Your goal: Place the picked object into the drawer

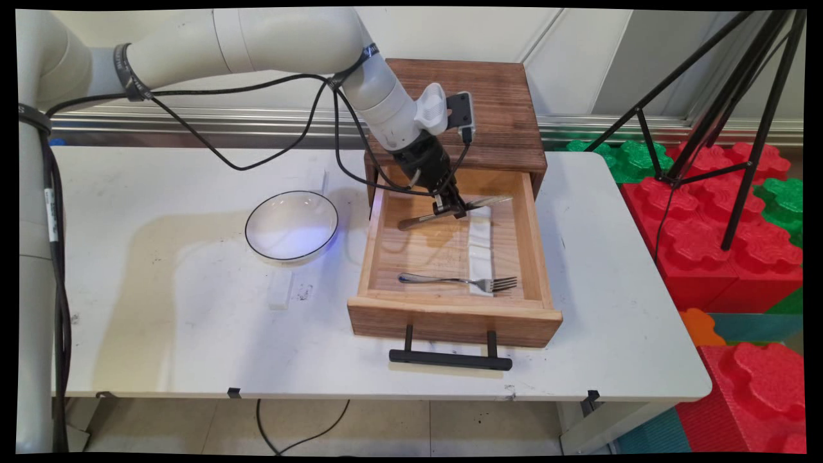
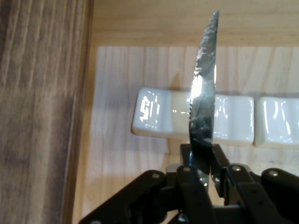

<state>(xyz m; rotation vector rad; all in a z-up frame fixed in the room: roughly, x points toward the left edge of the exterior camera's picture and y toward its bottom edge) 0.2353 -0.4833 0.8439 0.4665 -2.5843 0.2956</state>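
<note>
You'll find no readable lettering on anything here. Your gripper [image 1: 451, 207] is clamped on a knife [image 1: 450, 212] over the open drawer [image 1: 386, 257]; the blade juts past the jaws above the white rests [image 2: 196, 116], the handle trailing behind them. A fork [image 1: 458, 281] lies well beyond the jaws. The bowl [image 1: 291, 226] sits outside the drawer.

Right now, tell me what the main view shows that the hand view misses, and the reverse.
Only the main view shows the fork lying in the open drawer, the bowl on the table, and the drawer's black handle. Only the hand view shows the knife's serrated edge up close. Both show the gripper with jaws shut on the knife, above the white cutlery rest.
</note>
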